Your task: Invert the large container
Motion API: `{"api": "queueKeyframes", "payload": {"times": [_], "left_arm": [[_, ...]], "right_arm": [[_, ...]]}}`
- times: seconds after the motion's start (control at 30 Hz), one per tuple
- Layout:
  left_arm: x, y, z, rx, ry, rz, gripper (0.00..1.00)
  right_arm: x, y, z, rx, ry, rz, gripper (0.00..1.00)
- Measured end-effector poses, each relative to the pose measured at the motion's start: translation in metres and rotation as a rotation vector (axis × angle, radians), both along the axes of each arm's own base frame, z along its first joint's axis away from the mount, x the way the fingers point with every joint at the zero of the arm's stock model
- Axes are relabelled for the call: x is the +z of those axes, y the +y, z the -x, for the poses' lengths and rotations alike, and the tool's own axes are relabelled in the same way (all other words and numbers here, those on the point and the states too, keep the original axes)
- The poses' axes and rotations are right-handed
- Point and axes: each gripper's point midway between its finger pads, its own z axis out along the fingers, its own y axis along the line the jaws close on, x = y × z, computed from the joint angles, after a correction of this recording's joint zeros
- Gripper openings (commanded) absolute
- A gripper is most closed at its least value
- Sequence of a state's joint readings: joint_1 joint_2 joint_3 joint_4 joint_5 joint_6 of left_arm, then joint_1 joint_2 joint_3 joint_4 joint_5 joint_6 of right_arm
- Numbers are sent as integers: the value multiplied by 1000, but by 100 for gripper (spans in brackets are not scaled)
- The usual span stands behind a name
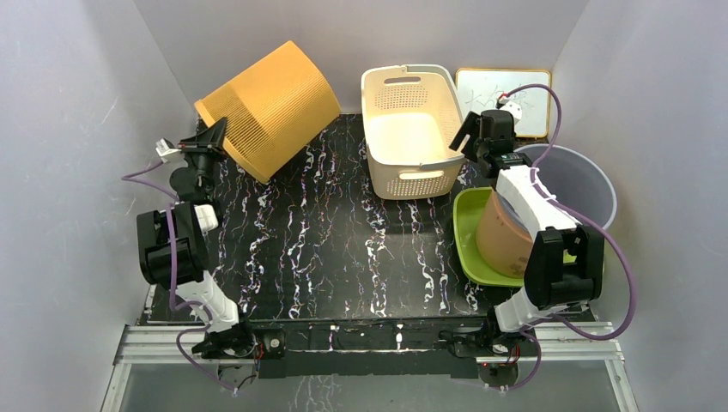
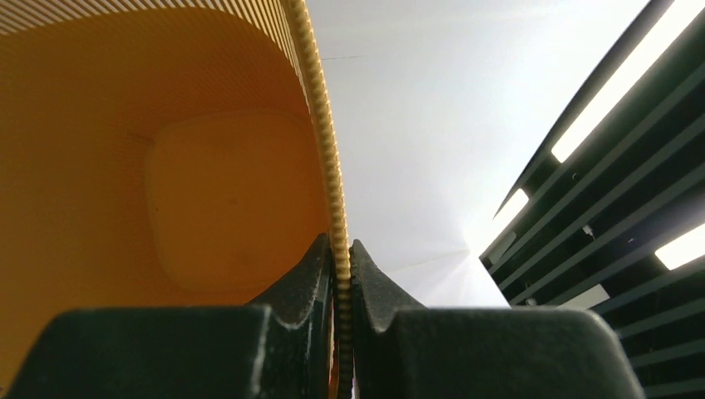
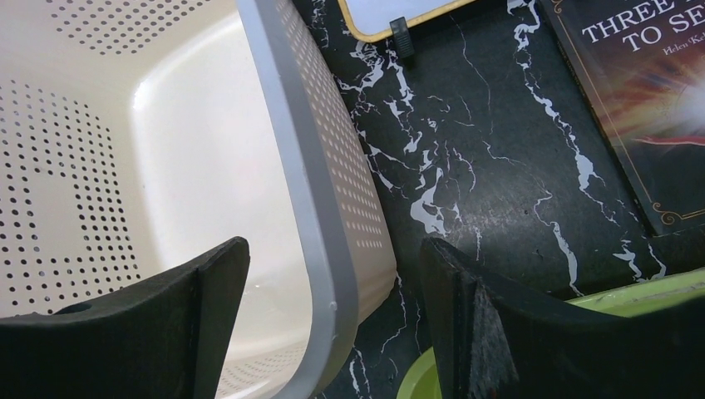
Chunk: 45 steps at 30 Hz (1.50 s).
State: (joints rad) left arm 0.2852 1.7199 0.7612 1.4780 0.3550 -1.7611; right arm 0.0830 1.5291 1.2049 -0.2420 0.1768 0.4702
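Orange ribbed bin is held tilted in the air over the back left of the table, its mouth facing down and left toward my left arm and its base turned up toward the back wall. I am pinching its rim in my left claw, fingers closed tight on the thin wall, one inside the bin and one outside. My right claw is hanging wide open astride the near right corner of the white basket, one finger inside and one outside, gripping nothing. That basket is standing upright mid-table at the back. Beyond it a board is leaning against the back wall, with a book beside it. A green tray and a grey bucket are sitting under my right arm.
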Motion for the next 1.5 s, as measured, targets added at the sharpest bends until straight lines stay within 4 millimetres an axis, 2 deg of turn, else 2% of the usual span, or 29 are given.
{"api": "queueKeyframes", "payload": {"times": [0.1,0.23,0.37,0.57,0.73,0.83,0.93,1.07,1.23,1.5], "left_arm": [[-19,-4,-9,-7,27,29,0],[-56,-23,-23,-39,100,67,0],[-53,-38,-24,-58,70,69,0],[-58,-29,-16,-39,71,127,0],[-35,-22,-36,-29,31,156,0],[-41,-30,-58,-44,48,196,0],[-42,-41,-70,-64,44,215,0],[-42,-52,-78,-80,38,223,0],[-50,-52,-79,-88,40,242,0],[-29,-49,-92,-93,7,243,0]], "right_arm": [[-5,0,-1,0,10,-2,72],[-6,1,-3,1,8,-3,72],[-5,1,-4,1,3,-4,72],[-3,1,-6,2,-7,-5,72],[-8,2,-8,2,-1,-5,72],[-8,2,-9,0,-2,-8,72],[-8,2,-9,0,-3,-10,72],[-8,2,-9,-1,-3,-10,72],[-8,2,-9,-1,-2,-10,72],[-19,2,-11,-1,22,-7,72]]}}
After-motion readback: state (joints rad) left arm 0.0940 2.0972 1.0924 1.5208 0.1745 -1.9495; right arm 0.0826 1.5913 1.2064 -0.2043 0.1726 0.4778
